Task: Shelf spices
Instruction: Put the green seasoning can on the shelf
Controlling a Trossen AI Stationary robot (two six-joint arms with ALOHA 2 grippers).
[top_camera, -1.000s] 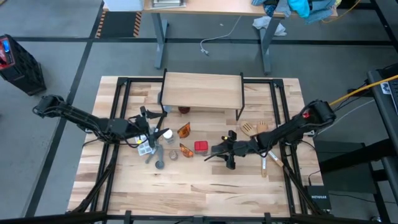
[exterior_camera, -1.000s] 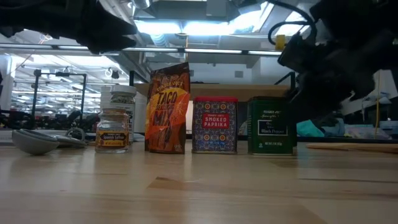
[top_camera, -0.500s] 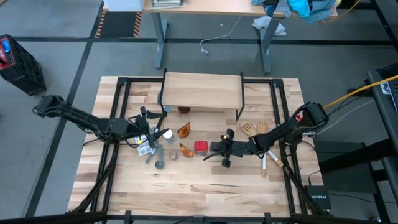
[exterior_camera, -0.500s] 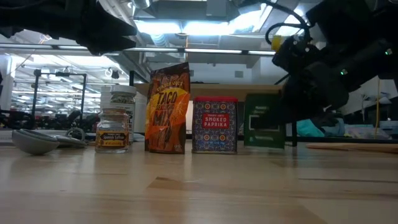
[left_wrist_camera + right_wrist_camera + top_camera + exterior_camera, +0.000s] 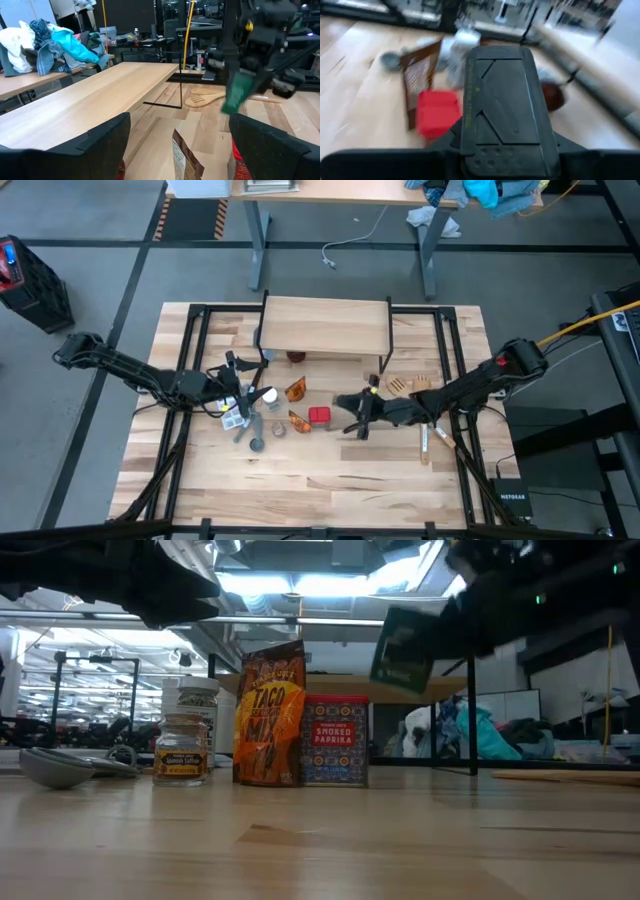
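Lifting green tin off table, right claw clamped

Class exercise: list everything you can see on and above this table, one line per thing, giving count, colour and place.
table: 1, light wood planks, under everything
shelf: 1, light wood on black legs, far side of the table, nothing on top
orange packets: 2, orange, mid-table in front of the shelf
red-topped box: 1, red, beside the packets
white-capped jar: 1, clear with a white cap, left of the packets
small jar: 1, brown cap, nearest the camera in the low view
grey spoons: at least 2, pale grey, left of the jars
wooden utensils: 2, light wood, right of the shelf
tin: 1, dark green, lifted and tilted in the air
left gripper: open, by the jars
right gripper: shut on the tin
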